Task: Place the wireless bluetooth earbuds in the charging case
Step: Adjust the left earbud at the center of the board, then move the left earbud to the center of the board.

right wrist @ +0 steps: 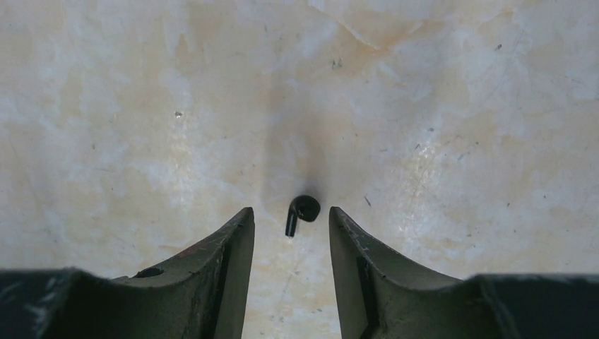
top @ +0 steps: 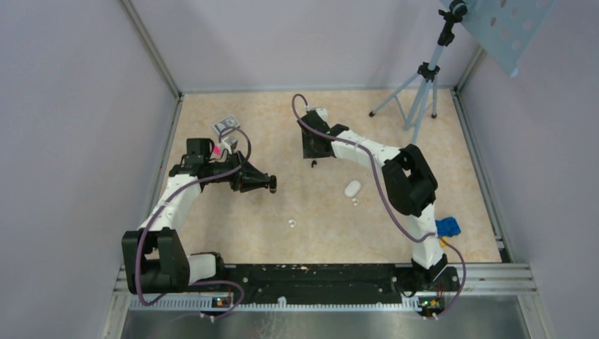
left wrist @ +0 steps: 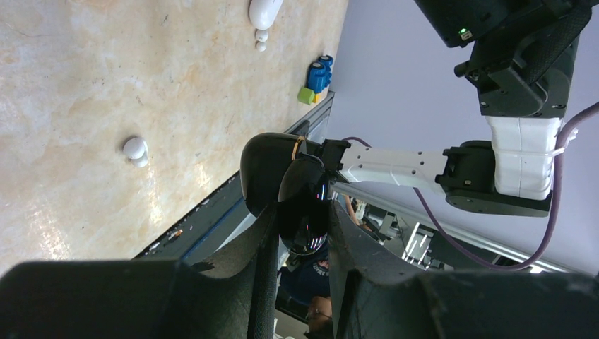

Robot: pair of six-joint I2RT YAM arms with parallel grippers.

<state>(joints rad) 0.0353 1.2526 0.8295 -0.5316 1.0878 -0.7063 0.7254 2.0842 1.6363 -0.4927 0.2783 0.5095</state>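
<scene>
Tabletop (top: 233,212) is a matte beige, marble-patterned sheet with fine scratches and specks. The left gripper (left wrist: 300,212) lies turned on its side above the table, its dull black fingers clamped tight on a glossy black case (left wrist: 265,166) – rounded, egg-like, mirror-smooth, with a thin gold band at the seam; part of it bulges out between the fingers. The right gripper (right wrist: 289,211) points down at a slant toward the table with its jaws parted. A black earbud (right wrist: 304,207), with a round head and a short stem, lies on the surface in the gap just past the fingertips, touching neither finger; nothing is held. The white charging case (top: 352,188), a smooth pill shape with rounded ends, lies flat right of centre, clear of both grippers. The first white earbud (top: 354,203) is just beside it on the near side; the second white earbud (top: 291,224) – a small rounded bud – rests well apart, nearer the table's front edge. A grey patterned box (top: 226,126) sits at the far left, and blue blocks (top: 447,227) sit by the right wall.
</scene>
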